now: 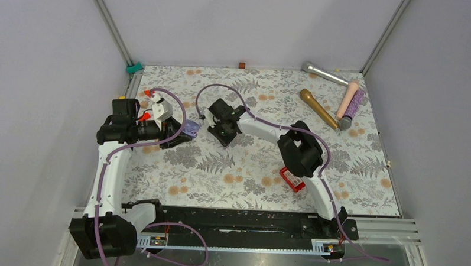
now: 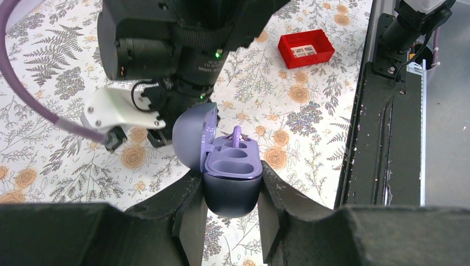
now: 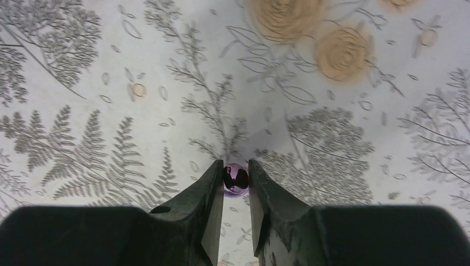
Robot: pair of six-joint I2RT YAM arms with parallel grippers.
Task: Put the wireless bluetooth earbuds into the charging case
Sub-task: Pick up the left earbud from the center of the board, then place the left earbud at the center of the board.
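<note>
Earbud (image 3: 236,182), pale purple and glossy: only the right wrist view shows it to you; it lies on the floral table cover (image 3: 111,83) with the right gripper (image 3: 236,170) pinched on it, a finger against each side; from above, that gripper hides it, a little toward 9 o'clock from the table's middle. It is too round and small for you to tell a long axis or which way it points.

Only the left wrist view shows you inside the charging case (image 2: 233,188); the left gripper (image 2: 231,195) clamps its body, mouth upward, lid (image 2: 191,136) swung open toward 9 o'clock; a small purple piece stands at its 12 o'clock edge, bud or not you cannot tell.

Your count: one sure earbud; one case; one red tray (image 1: 292,179); four microphones (image 1: 318,108) at 1 o'clock in the top view.
</note>
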